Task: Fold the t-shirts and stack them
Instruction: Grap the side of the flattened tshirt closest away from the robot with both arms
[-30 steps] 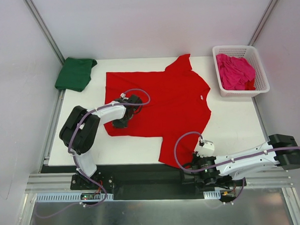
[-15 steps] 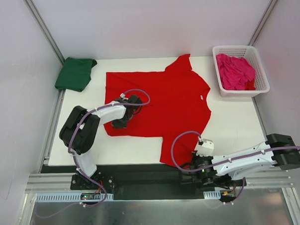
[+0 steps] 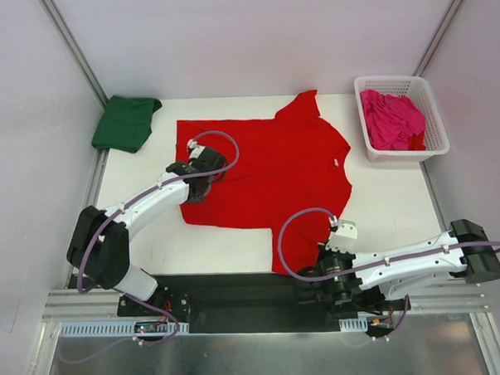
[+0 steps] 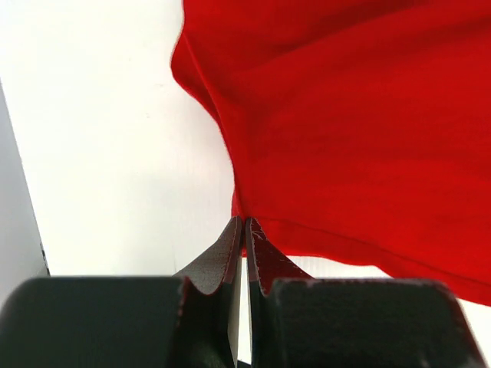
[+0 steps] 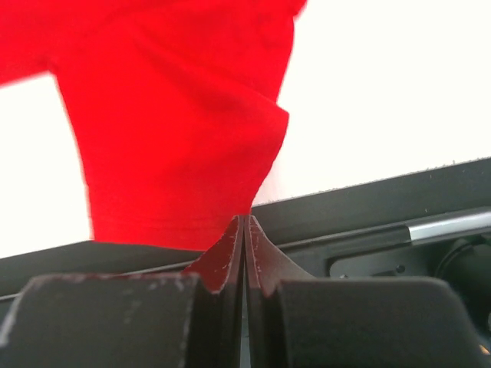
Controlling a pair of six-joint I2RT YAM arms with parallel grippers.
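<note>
Firmly, left fingers and right fingers on red t-shirt.

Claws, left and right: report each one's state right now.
Left claw: closed, pinching the edge of the red t-shirt.
Right claw: closed, pinching another edge of the same shirt.

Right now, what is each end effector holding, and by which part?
Both pinch the red t-shirt: left end effector its left edge, right end effector the near sleeve.
</note>
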